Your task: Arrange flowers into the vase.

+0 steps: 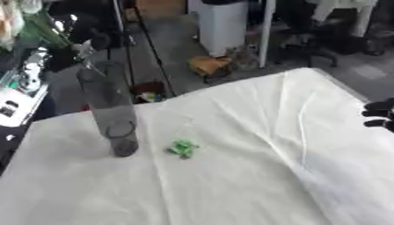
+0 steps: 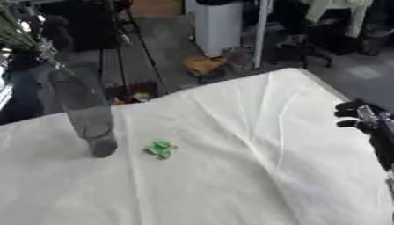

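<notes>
A tall clear glass vase (image 1: 110, 112) stands on the white cloth at the left. Green stems (image 1: 51, 36) rise from just above its mouth toward the upper left corner, where pale blossoms (image 1: 11, 21) show partly cut off. A small green scrap (image 1: 182, 148) lies on the cloth just right of the vase's foot. My right hand (image 2: 359, 116) hovers at the table's right edge, far from the vase, its fingers relaxed and pointing left with nothing in them. The left hand shows partly at the left edge, by the stems.
The table (image 1: 254, 176) is covered by a creased white cloth and its far edge runs diagonally. Beyond it are a white bin (image 1: 222, 24), a metal pole (image 1: 266, 30), clutter on the floor and equipment (image 1: 21, 88) at the left.
</notes>
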